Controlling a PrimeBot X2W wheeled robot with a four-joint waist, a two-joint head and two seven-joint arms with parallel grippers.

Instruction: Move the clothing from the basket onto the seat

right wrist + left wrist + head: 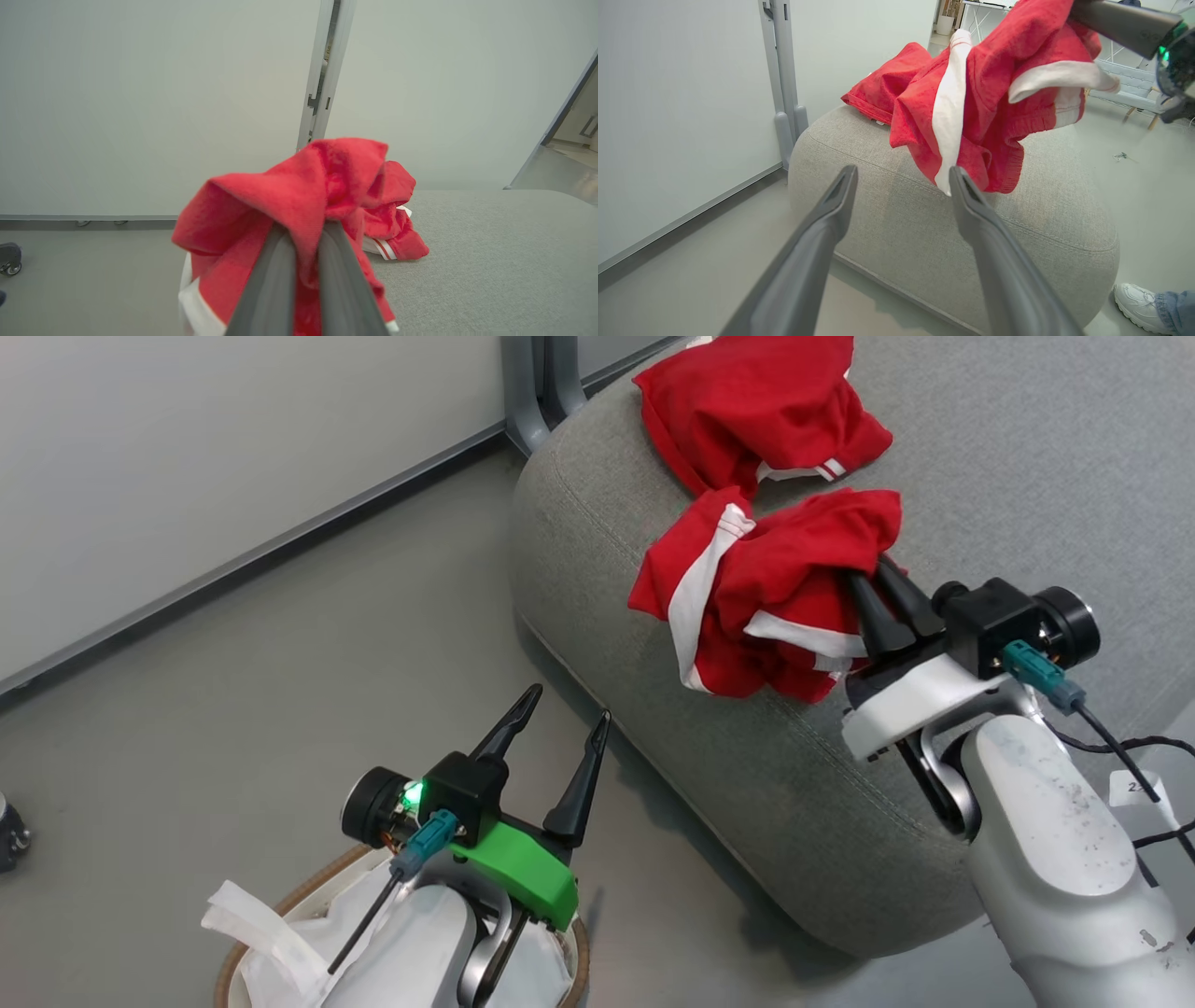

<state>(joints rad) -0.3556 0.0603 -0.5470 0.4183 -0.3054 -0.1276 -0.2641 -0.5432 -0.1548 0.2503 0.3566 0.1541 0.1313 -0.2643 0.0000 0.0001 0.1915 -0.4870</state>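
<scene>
Your right pincer (876, 595) is clenched on a bunched fold of one red garment (766, 607), which hangs over the near end of the seat (990, 476), evidently held there for release beside the other red garment (756, 401) already lying further back on the cushion. Your left pincer (570, 703) stands released and empty above the basket (313, 882), where white liner cloth (247, 919) shows around the arm, so this drop appears to be the last.

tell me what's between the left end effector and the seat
A bare strip of grey floor, in the left wrist view, between the open left end effector and the seat.
</scene>
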